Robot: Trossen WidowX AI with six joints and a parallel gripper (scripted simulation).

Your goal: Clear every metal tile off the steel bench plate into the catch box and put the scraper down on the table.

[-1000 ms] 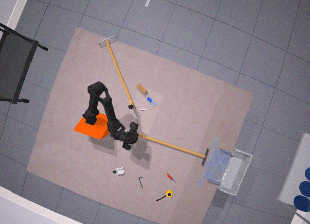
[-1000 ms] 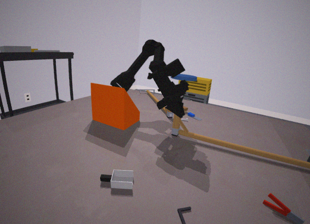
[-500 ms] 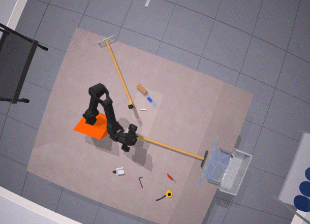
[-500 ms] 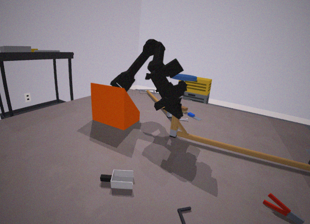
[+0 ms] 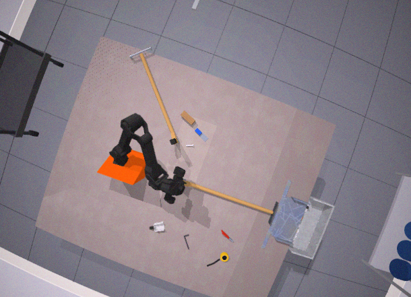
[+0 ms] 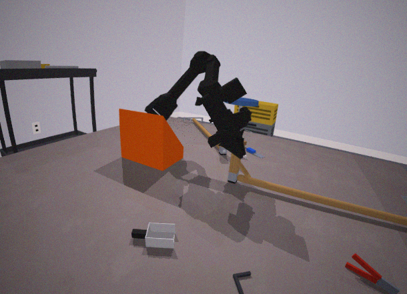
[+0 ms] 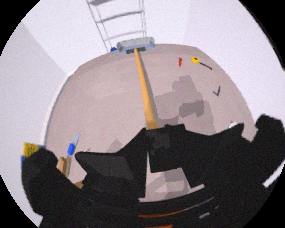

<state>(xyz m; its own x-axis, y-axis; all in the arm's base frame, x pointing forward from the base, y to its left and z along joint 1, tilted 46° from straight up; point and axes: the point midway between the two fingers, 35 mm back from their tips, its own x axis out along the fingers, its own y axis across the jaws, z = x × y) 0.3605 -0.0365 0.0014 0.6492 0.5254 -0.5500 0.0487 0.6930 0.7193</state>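
My gripper [image 6: 239, 155] [image 7: 155, 128] is shut on the upright wooden post of the long scraper, low over the table. The scraper's wooden handle [image 5: 230, 198] [image 6: 320, 199] [image 7: 144, 92] runs from the post to a dark blade [image 5: 273, 213] at the near edge of the steel bench plate. The post's grey foot [image 6: 232, 178] is at or just above the table. The bluish plate [image 5: 286, 221] shows faint lines; I cannot make out separate tiles on it. The clear-walled catch box [image 5: 312, 229] adjoins the plate's far end. Small specks show near their shared edge, too small to identify.
A second long-handled tool [image 5: 156, 93] with a wire-like head lies at the upper left. A wooden block [image 5: 188, 118], blue-handled tool [image 5: 199, 132] and bolt [image 5: 190, 145] lie above the arm. A small white tray [image 5: 159, 227], hex key [image 5: 186, 242], red-handled pliers [image 5: 225, 235] and yellow tape [image 5: 224, 256] lie below.
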